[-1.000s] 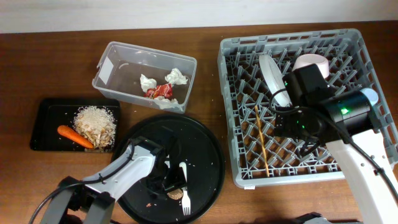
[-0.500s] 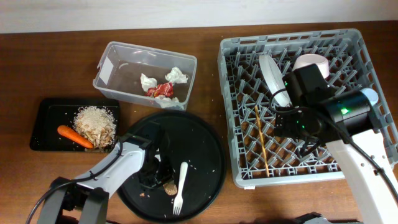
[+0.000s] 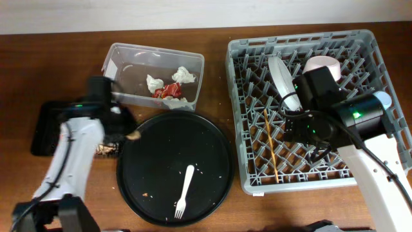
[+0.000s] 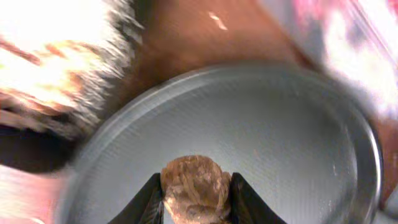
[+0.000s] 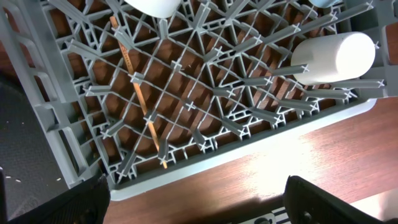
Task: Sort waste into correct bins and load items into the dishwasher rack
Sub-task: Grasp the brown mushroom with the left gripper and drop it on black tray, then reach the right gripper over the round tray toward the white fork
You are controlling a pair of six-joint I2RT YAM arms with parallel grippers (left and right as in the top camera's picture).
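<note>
Lump first: the small brown lump (image 4: pixel 193 180) is pinched in my left pincer (image 4: pixel 196 200). The jaws are narrowed onto it, and it hangs over the 9 o'clock rim of the round black tray (image 3: pixel 212 138). The shallow black tray (image 3: pixel 40 125) sits just further out at 9, with the crumbly heap (image 4: pixel 56 68) in it. My own arm hides most of that tray from above, so I can't see any carrot.

Up at 11 o'clock, the clear tub (image 3: pixel 112 61) already has the tissues (image 3: pixel 153 84) and the red wrapper (image 3: pixel 168 91) in it.

Over at 3 o'clock, the rack (image 3: pixel 239 96) holds the plate (image 3: pixel 280 77), pink bowl (image 3: pixel 320 63), chopstick (image 3: pixel 270 145), cream cup (image 5: pixel 333 56) and a sliver of the blue cup (image 3: pixel 382 98). My right pincer (image 5: pixel 196 205) hovers over the rack's 6 o'clock edge, spread wide with nothing in it.

What's left, as I read it:
- Drop this lump with the food scraps.
- Load the white fork (image 3: pixel 185 191), which lies at 6 o'clock on the round tray and isn't in the rack yet.

So I'd call it nearly done, apart from a few crumbs on the tray and the desk (image 3: pixel 64 51).

Writing: I can't read any. There's a pale patch on the tub's 9 o'clock end wall that might be a label, but it's too small to make out. No brand marks that I can spot.
</note>
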